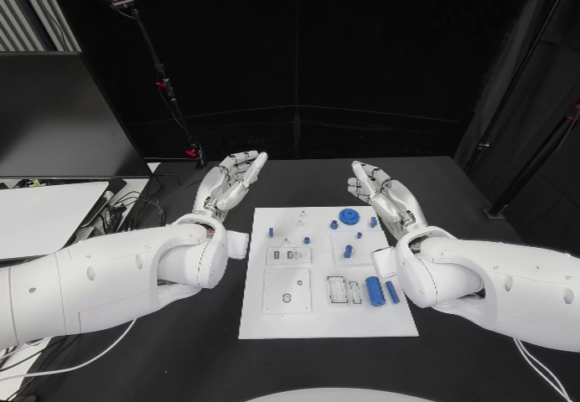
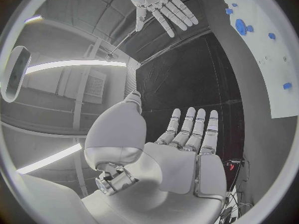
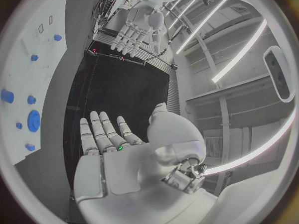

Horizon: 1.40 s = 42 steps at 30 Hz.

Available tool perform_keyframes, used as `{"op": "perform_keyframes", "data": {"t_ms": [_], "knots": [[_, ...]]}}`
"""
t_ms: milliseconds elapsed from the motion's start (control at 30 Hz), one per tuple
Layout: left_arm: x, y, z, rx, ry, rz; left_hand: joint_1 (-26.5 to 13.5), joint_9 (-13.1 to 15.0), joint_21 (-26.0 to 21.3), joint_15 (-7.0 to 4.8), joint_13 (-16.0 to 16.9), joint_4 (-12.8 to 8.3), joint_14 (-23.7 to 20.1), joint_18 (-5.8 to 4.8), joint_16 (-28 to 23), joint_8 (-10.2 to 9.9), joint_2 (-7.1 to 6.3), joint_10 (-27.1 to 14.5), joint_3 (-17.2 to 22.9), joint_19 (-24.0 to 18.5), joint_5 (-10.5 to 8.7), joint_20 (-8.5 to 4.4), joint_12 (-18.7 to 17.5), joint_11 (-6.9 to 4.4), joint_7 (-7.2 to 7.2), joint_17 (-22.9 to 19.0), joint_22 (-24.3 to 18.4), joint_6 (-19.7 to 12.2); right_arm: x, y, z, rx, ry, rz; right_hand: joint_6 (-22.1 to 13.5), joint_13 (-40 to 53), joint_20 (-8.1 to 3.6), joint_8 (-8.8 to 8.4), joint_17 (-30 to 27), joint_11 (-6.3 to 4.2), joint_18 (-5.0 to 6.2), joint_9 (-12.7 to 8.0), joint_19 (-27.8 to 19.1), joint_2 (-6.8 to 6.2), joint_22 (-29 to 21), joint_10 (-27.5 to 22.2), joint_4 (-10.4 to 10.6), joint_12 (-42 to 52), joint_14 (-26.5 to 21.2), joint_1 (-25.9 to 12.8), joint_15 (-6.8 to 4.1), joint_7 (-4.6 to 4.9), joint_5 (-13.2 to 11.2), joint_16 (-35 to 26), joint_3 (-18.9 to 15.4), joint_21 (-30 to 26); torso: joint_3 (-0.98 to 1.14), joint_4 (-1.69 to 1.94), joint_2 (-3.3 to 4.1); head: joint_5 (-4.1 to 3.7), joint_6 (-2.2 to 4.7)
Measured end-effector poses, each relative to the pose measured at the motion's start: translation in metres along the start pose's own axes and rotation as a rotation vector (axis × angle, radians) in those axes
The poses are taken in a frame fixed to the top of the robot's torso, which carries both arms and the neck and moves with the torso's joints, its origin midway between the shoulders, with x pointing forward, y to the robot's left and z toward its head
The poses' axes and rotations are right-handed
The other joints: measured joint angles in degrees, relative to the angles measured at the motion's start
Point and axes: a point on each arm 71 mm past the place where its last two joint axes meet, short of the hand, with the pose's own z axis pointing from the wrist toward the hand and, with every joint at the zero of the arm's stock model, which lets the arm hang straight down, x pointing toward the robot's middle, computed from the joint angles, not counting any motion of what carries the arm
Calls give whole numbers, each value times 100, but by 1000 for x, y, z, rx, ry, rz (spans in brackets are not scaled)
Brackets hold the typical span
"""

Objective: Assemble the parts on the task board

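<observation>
Overhead, left hand [image 1: 232, 186] and right hand [image 1: 385, 198] flank task board [image 1: 326, 322], raised, fingers straight, holding nothing.

Smooth white arms end in a white left hand [image 1: 232, 180] and right hand [image 1: 383, 194].

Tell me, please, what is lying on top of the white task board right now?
On the task board lie small blue parts: a round gear-like piece, two cylinders near the right edge, and several small pegs. Both hands hover open beside it. Nothing covers the board.
</observation>
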Motion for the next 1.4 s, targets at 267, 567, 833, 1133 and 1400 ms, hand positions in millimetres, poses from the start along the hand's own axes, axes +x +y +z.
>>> {"op": "perform_keyframes", "data": {"t_ms": [267,567,833,1133,1400], "knots": [[0,-6,3,38,59,15,137,6,40,60,7,34,21,0,96,120,25,21,5,49,28,49,96,58,7,9,13,25,4,5,-1,-54,51,-29,0,-1,8,12,0,14,0,1,9,17,1,0,10,18,-1,22,-1,0,0,24,-10,0,0,2,0,0,-4],[2,-5,7,55,95,5,136,6,40,74,7,34,7,60,95,130,25,21,5,15,28,82,96,57,7,9,13,25,-9,2,-2,-60,52,-53,0,0,8,12,0,14,0,0,9,17,0,0,-6,46,-1,22,-1,0,-1,24,-26,0,10,7,42,72,-86],[3,-5,8,58,120,-10,120,-12,5,111,6,54,-30,60,95,196,-141,42,-48,-55,27,153,119,78,18,8,-14,114,-15,1,-5,-55,69,-60,0,31,8,48,22,54,0,-1,9,-14,0,124,-6,250,66,53,35,0,-2,204,-26,0,44,34,171,136,-17],[6,-7,6,60,141,-24,120,-12,5,111,6,54,-30,59,72,225,-141,64,-47,-55,27,152,119,100,18,7,-14,155,-30,4,-1,-56,82,-83,0,21,37,79,22,54,-1,-18,333,-6,105,124,-6,290,402,105,8,0,-3,357,-26,287,69,83,382,142,27],[8,-8,7,63,148,-28,120,-18,6,111,5,54,-30,58,72,224,-141,64,-47,-55,27,153,119,99,18,7,-14,155,-50,16,13,-71,83,-128,0,20,13,181,10,35,139,-25,1208,-6,311,352,-1,457,1104,105,-94,0,-3,376,-31,865,68,137,586,64,34]]}}
